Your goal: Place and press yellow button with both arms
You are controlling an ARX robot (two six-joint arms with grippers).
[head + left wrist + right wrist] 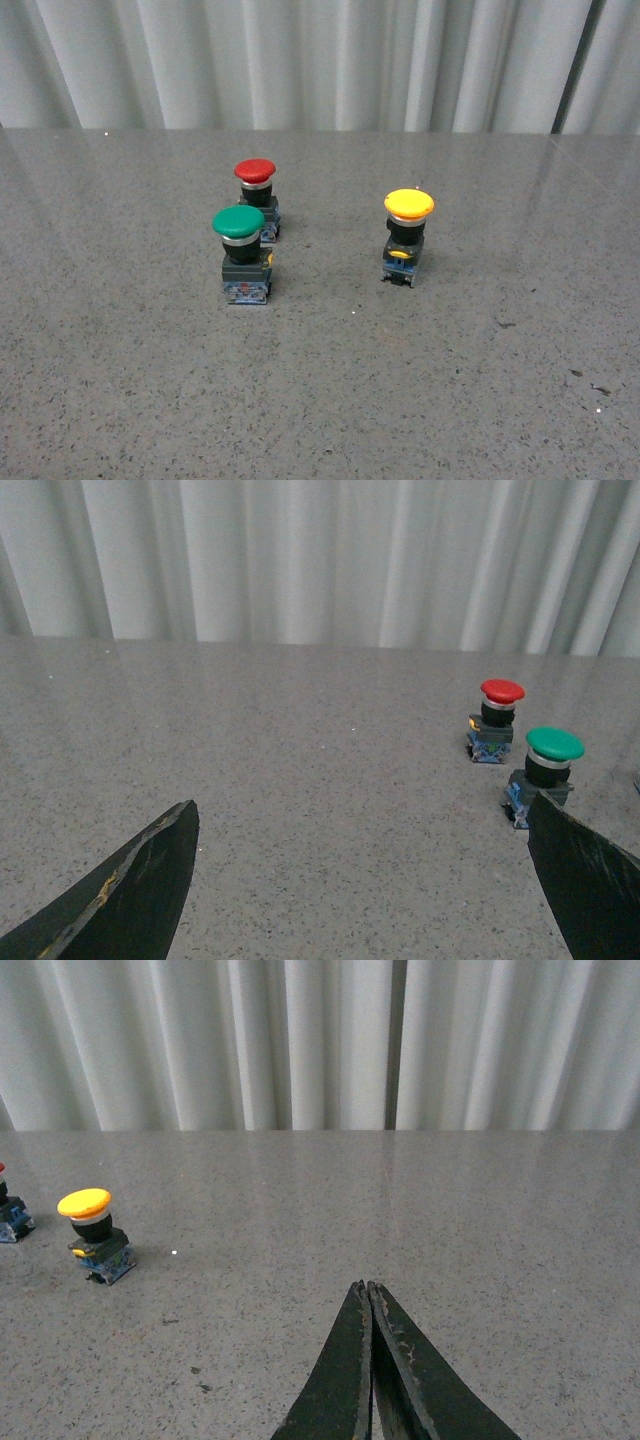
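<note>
The yellow button (pixel 408 236) stands upright on the grey speckled table, right of centre in the front view; neither arm shows there. It also shows in the right wrist view (pixel 92 1234), far off to one side of my right gripper (pixel 366 1286), whose jaws are pressed together and hold nothing. My left gripper (pixel 362 815) is open wide and empty, with only bare table between its fingertips (pixel 165 852). The yellow button is out of the left wrist view.
A green-capped pushbutton (pixel 241 252) and a red-capped pushbutton (pixel 257 196) stand close together left of the yellow one. Both show in the left wrist view, green (pixel 546 768) beside one finger, red (pixel 497 718) beyond it. A white curtain (pixel 320 60) hangs behind the table.
</note>
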